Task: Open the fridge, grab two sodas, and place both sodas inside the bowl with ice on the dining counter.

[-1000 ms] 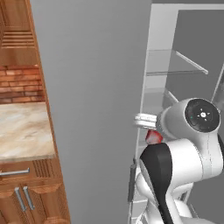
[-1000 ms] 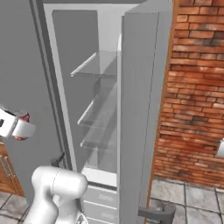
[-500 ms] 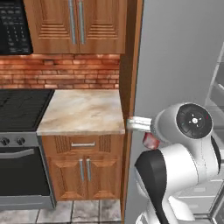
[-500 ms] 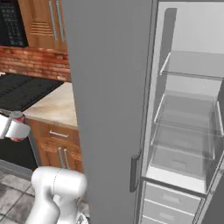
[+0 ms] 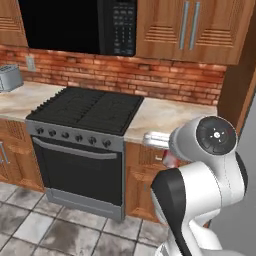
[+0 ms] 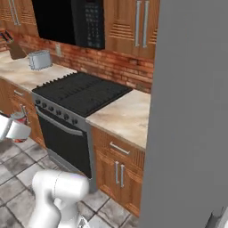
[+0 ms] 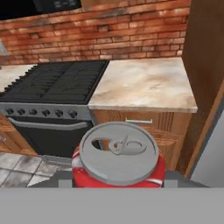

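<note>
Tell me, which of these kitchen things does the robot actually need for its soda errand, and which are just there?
Part of the job:
soda can, held in the gripper
fridge, its grey side at the right

Just there:
stove
microwave
toaster
marble worktop
wooden cabinets

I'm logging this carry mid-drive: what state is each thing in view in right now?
soda: upright, held in the gripper, clear of any surface.
gripper: closed on the soda.
oven door: shut.
upper cabinet doors: shut.
lower cabinet doors: shut.
toaster: standing on the worktop, slots empty.
</note>
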### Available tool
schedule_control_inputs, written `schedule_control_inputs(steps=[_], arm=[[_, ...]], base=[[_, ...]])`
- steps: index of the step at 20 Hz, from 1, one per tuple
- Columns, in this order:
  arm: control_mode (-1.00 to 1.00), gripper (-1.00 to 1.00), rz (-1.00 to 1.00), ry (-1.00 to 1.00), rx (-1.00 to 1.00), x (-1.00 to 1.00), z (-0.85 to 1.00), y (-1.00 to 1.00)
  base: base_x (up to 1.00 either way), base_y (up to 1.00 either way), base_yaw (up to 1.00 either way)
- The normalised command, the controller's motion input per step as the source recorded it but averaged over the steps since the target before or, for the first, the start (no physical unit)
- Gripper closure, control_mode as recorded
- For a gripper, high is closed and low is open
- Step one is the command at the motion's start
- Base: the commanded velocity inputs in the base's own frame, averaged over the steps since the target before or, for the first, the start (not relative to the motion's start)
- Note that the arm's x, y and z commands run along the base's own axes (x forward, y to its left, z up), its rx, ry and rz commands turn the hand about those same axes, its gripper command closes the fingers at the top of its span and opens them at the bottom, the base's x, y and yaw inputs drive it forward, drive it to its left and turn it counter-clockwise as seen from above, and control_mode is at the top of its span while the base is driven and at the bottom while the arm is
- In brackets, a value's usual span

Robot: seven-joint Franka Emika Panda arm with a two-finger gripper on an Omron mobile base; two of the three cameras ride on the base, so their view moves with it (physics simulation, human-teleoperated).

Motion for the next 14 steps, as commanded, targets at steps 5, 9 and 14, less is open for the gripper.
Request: schedule_control_inputs(steps=[5, 9, 14], arm=[[1.00, 1.00, 0.00, 0.00, 0.00, 0.00, 0.00, 0.00], [1.00, 1.00, 0.00, 0.00, 0.00, 0.00, 0.00, 0.00], [1.00, 1.00, 0.00, 0.00, 0.00, 0.00, 0.00, 0.00]], base=[[0.00, 0.57, 0.60], [0.00, 0.55, 0.60], [0.00, 0.56, 0.58]])
